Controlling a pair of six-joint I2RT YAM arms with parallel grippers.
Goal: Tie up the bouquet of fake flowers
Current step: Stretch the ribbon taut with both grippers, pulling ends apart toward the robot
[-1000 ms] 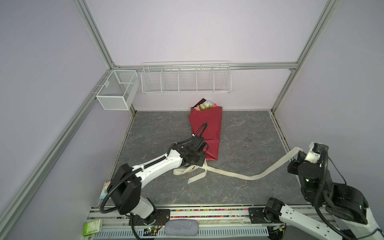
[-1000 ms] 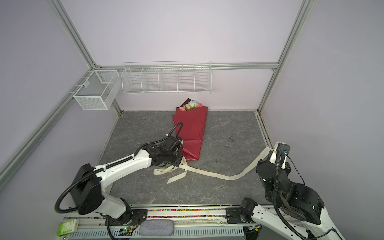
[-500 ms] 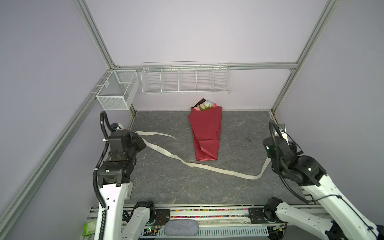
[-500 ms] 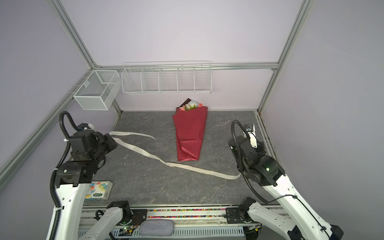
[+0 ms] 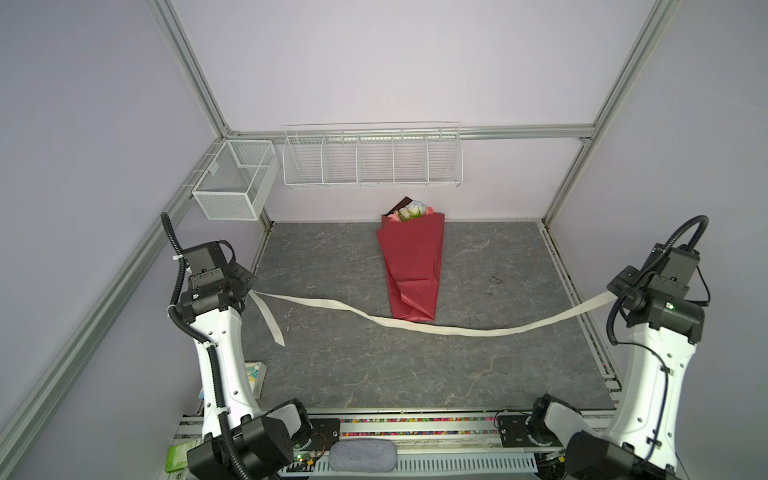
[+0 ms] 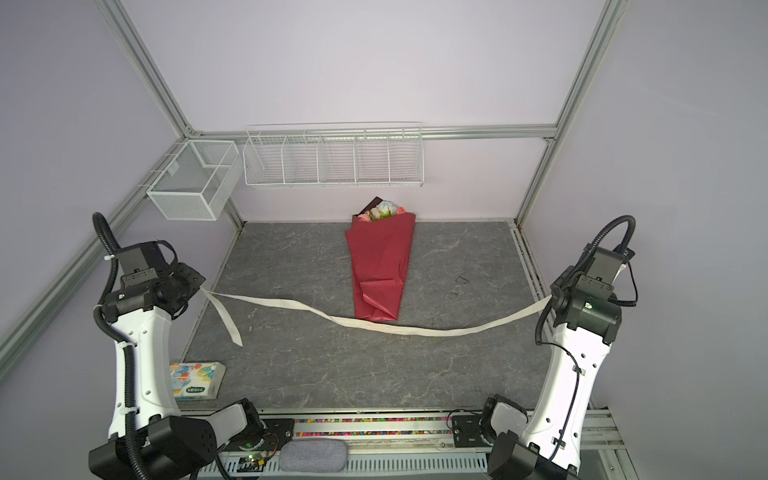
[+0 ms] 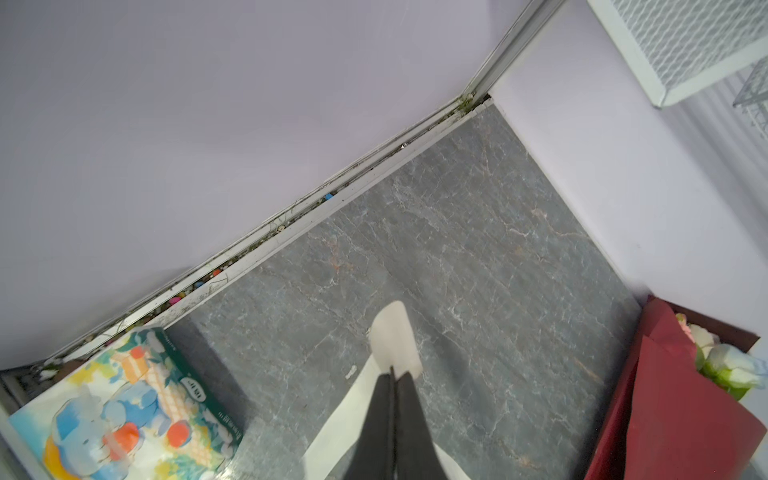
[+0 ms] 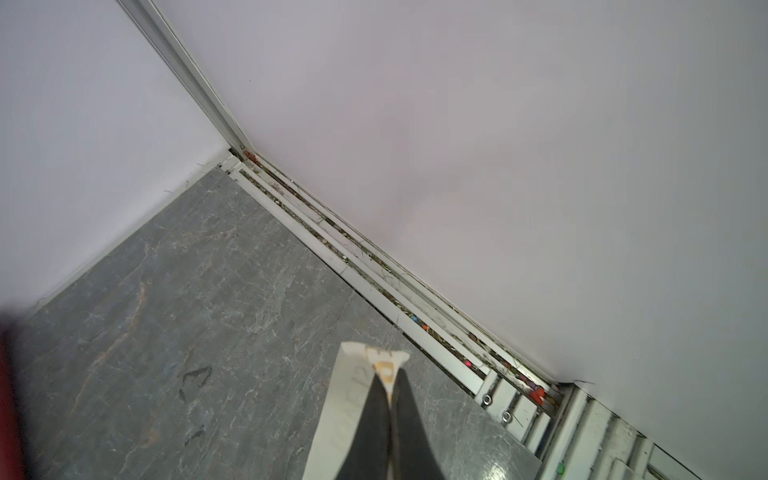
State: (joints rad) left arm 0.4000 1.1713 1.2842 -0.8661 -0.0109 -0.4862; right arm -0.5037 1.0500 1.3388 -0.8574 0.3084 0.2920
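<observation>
No text can be read in full. A tissue pack (image 7: 124, 407) with a cartoon print carries a dark green oval label (image 7: 194, 390) with pale characters, too small and blurred to make out. The cream ribbon (image 8: 353, 407) shows faint grey lettering near the end pinched by the right gripper (image 8: 390, 384); the letters are not legible.

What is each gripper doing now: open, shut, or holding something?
Left gripper: shut on the cream ribbon, short of its end.
Right gripper: shut on the same ribbon, at its other end.
</observation>
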